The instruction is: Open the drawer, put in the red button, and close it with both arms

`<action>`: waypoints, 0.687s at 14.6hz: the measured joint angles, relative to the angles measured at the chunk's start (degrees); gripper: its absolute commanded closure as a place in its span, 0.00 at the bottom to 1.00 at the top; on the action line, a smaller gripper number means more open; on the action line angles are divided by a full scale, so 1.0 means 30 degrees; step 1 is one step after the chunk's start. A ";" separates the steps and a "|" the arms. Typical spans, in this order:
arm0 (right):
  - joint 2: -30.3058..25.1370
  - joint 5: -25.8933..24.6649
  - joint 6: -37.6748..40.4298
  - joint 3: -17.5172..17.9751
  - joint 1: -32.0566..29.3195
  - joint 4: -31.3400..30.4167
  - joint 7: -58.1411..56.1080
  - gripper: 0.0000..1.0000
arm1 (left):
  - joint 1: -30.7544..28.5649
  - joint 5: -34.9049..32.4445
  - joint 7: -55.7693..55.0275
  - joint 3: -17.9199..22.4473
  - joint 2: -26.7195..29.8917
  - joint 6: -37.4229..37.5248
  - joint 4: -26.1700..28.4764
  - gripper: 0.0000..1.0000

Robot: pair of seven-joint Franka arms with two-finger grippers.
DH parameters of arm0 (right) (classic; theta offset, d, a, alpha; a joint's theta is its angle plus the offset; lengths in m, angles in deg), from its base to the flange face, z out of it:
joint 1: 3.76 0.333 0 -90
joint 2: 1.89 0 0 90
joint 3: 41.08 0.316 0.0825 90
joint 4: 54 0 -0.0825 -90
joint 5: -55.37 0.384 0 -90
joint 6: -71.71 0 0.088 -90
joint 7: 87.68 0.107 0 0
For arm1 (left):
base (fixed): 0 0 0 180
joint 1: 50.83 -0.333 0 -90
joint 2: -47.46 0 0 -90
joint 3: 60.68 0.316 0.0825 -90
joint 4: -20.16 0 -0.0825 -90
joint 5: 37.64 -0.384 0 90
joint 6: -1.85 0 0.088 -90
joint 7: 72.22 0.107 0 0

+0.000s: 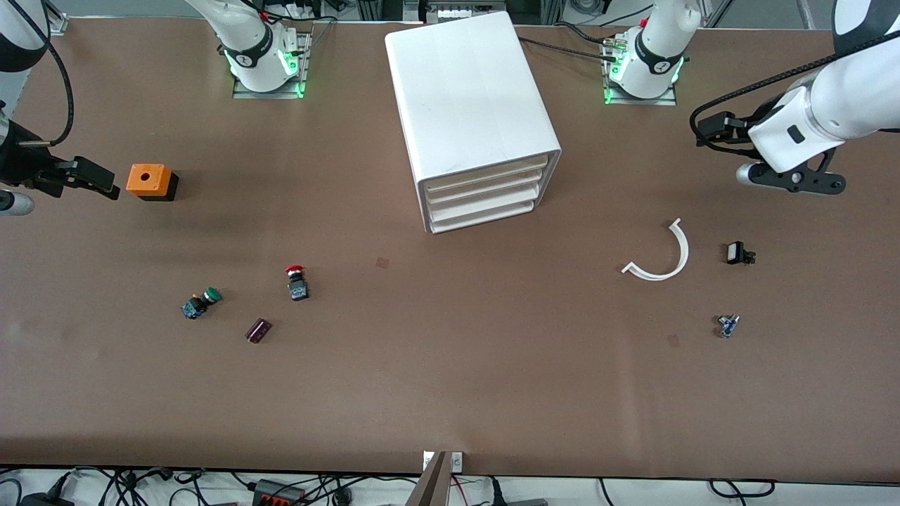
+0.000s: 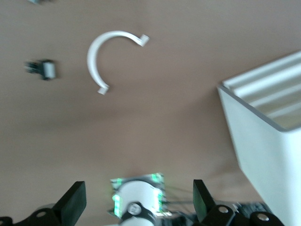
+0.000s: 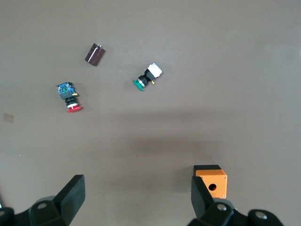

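Note:
The white cabinet (image 1: 471, 105) stands mid-table with its three drawers (image 1: 485, 198) all shut; its side also shows in the left wrist view (image 2: 263, 141). The red button (image 1: 297, 281) lies on the table toward the right arm's end, nearer the front camera than the cabinet; it also shows in the right wrist view (image 3: 69, 96). My right gripper (image 1: 88, 177) hangs open and empty (image 3: 136, 195) beside the orange box. My left gripper (image 1: 798, 180) hangs open and empty (image 2: 136, 200) over the table at the left arm's end.
An orange box (image 1: 149, 181) (image 3: 211, 181), a green-capped button (image 1: 200, 303) (image 3: 146, 77) and a dark purple block (image 1: 258, 330) (image 3: 94, 54) lie near the red button. A white curved piece (image 1: 674, 227) (image 2: 106, 52) and two small parts (image 1: 738, 253) (image 1: 728, 325) lie at the left arm's end.

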 measured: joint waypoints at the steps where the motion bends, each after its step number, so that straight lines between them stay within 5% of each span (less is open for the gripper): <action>1: 0.0371 0.0011 -0.0025 0.0041 0.0047 0.0027 0.0000 0.00 | -0.0003 0.0728 0.0014 -0.0002 -0.0195 0.0496 -0.0076 0.00; 5: 0.2290 0.0017 -0.0356 0.0198 0.1042 0.0895 0.0000 0.00 | 0.0430 0.3834 0.2450 -0.0078 -0.2108 0.0961 -0.0035 0.00; 10: 0.5418 0.0454 -0.1419 0.0276 0.2724 0.1949 0.0000 0.00 | 0.0630 0.8349 0.5917 -0.0096 -0.5951 -0.1551 0.0388 0.00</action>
